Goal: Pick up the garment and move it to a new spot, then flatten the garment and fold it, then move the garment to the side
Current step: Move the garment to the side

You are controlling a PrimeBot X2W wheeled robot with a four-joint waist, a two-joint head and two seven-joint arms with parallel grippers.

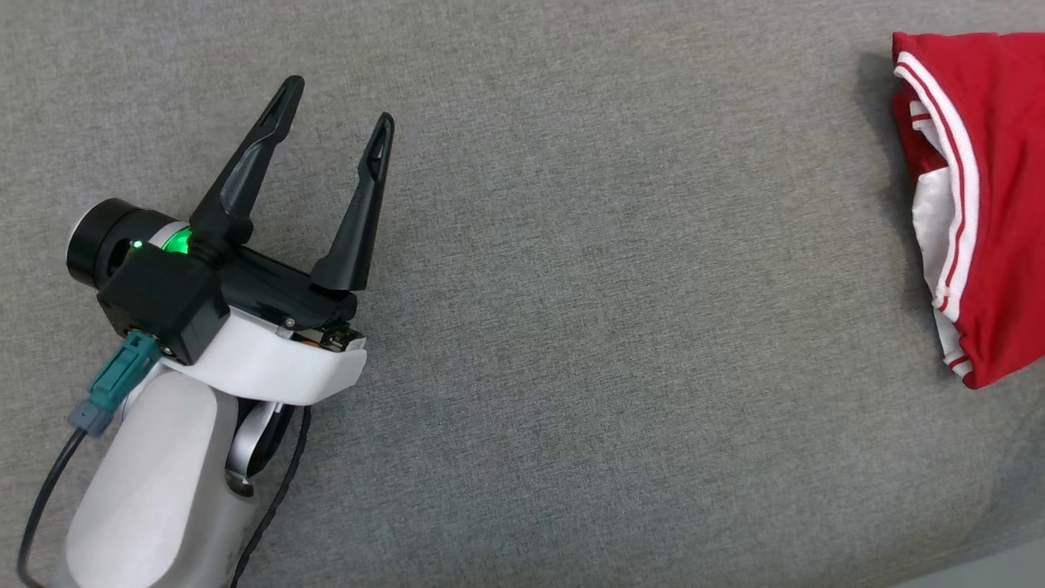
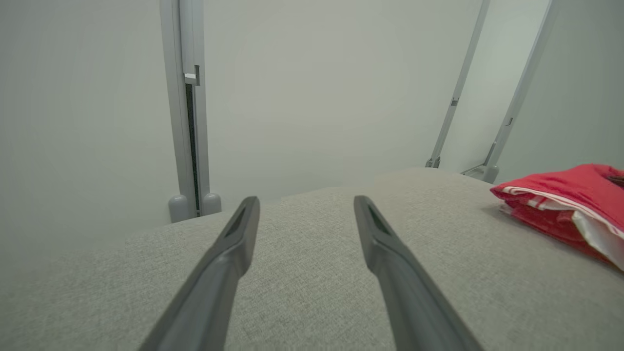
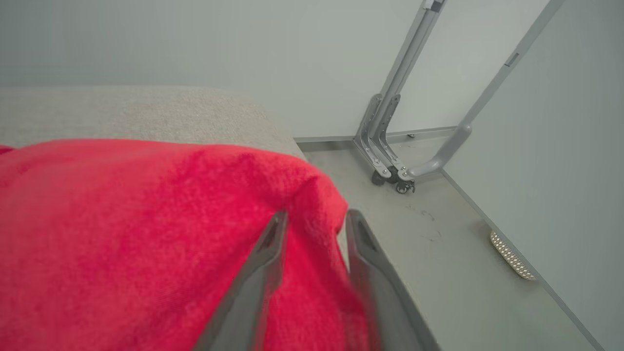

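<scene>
Right pincer (image 3: 317, 217): narrow gap, a fold of the garment (image 3: 122, 219) between the fingers; I cannot tell whether it grips.
Garment: red with white striped trim, folded, lying at the right end of the worktop (image 1: 571, 327), close to the edge above the floor (image 3: 438, 253).
Left pincer (image 1: 338, 102): wide, holding nothing, above bare worktop at the upper left of the head view, well apart from the garment.
Worktop: grey woven cover.
Floor: pale grey, a wheeled metal frame (image 3: 390, 146) by the wall.

Red garment (image 3: 122, 234), right tool (image 3: 317, 217) parted astride its corner, grey floor (image 3: 438, 253), wheeled frame (image 3: 390, 146)
</scene>
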